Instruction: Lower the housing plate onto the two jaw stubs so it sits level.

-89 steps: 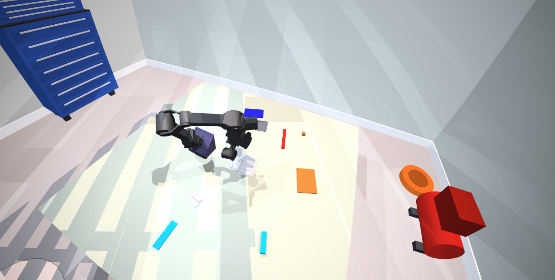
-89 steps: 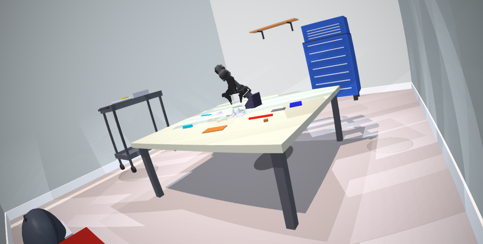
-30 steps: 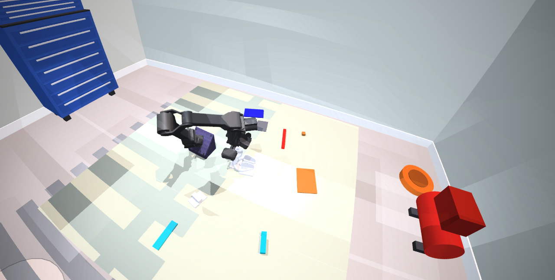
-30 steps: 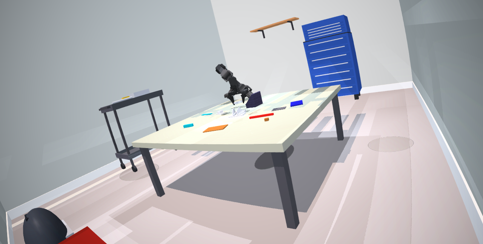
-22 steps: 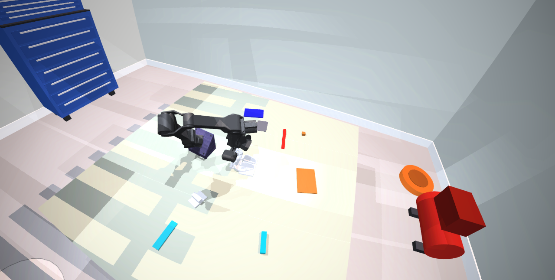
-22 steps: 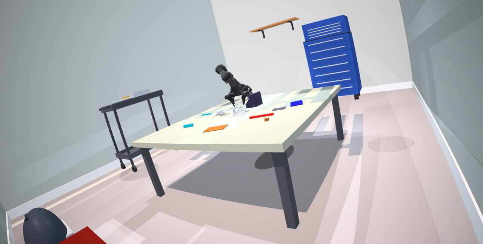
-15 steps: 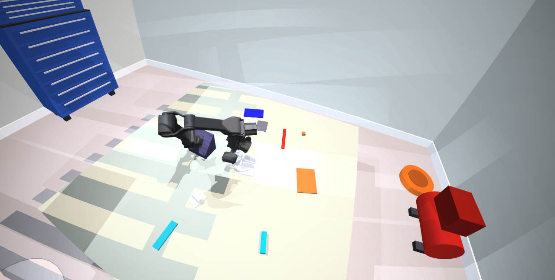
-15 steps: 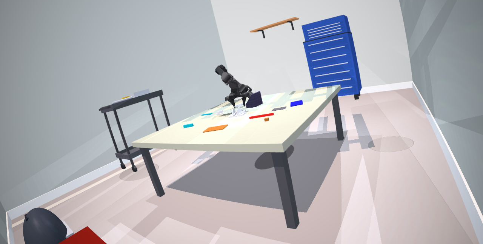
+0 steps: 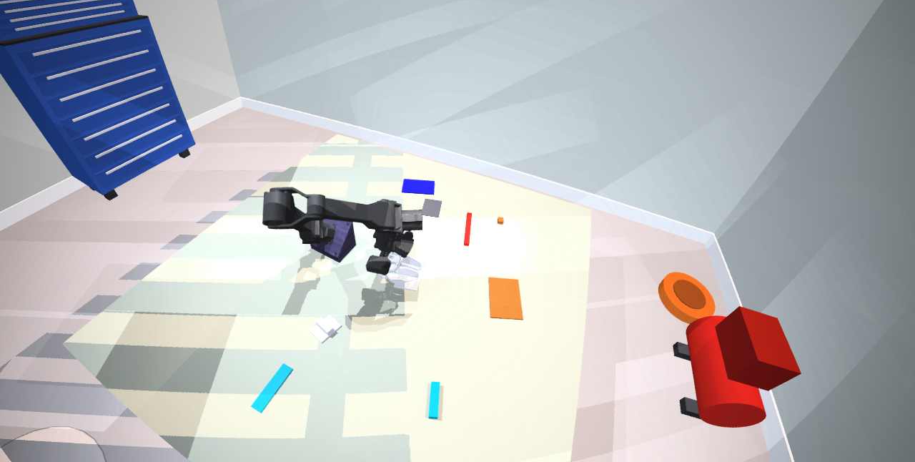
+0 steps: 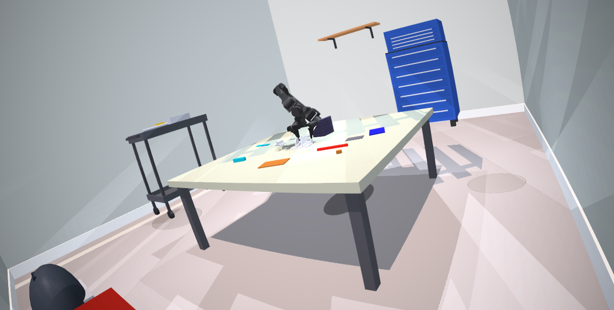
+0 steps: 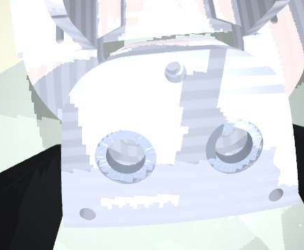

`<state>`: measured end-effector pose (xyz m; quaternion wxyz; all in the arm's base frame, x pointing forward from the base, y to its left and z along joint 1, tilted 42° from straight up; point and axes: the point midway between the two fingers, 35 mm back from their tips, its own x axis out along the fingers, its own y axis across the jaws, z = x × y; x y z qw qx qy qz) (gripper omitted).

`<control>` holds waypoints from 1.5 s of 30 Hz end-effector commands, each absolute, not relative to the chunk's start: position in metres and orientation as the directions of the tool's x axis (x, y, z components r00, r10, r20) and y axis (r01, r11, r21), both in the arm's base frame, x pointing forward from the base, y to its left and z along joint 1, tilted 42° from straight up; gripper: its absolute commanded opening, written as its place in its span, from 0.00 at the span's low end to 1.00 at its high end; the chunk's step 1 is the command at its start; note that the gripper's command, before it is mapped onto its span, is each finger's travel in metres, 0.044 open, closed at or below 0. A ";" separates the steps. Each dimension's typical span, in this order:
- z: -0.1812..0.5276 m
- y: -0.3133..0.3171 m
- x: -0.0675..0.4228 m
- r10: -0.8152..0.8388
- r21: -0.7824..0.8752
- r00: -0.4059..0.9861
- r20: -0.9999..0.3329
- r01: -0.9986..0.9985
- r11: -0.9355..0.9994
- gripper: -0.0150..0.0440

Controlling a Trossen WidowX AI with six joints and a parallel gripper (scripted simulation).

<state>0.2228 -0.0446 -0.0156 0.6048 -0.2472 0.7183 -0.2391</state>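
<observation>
My gripper [image 9: 391, 255] [image 10: 305, 135] [image 11: 176, 146] is shut on the pale housing plate [image 11: 131, 104], with one black finger at each side edge. The plate has two large ringed holes, two small holes and a small round boss. The pale jaws [image 11: 80, 21] [image 9: 409, 264] show beyond the plate's far edge in the wrist view, on a broader pale base [image 11: 46, 78]. The plate overlaps the rear of this assembly in that view. Pale surfaces show through both large holes. The jaw stubs are hidden under the plate, and I cannot tell whether it touches them.
A dark purple wedge block [image 9: 339, 242] [image 10: 324, 126] stands by the arm's base. A white part [image 9: 324, 328], two cyan bars [image 9: 271, 387] [image 9: 434, 400], an orange sheet [image 9: 505, 297], a red bar [image 9: 467, 229], a grey plate [image 9: 432, 207] and a blue block [image 9: 418, 186] lie around.
</observation>
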 end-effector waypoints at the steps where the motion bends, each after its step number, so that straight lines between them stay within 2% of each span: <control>1: -0.017 -0.047 0.221 -0.647 -0.645 -0.148 -0.748 -0.070 0.761 0.85; 45: -0.023 -0.052 0.220 -0.648 -0.644 -0.148 -0.748 -0.077 0.761 0.85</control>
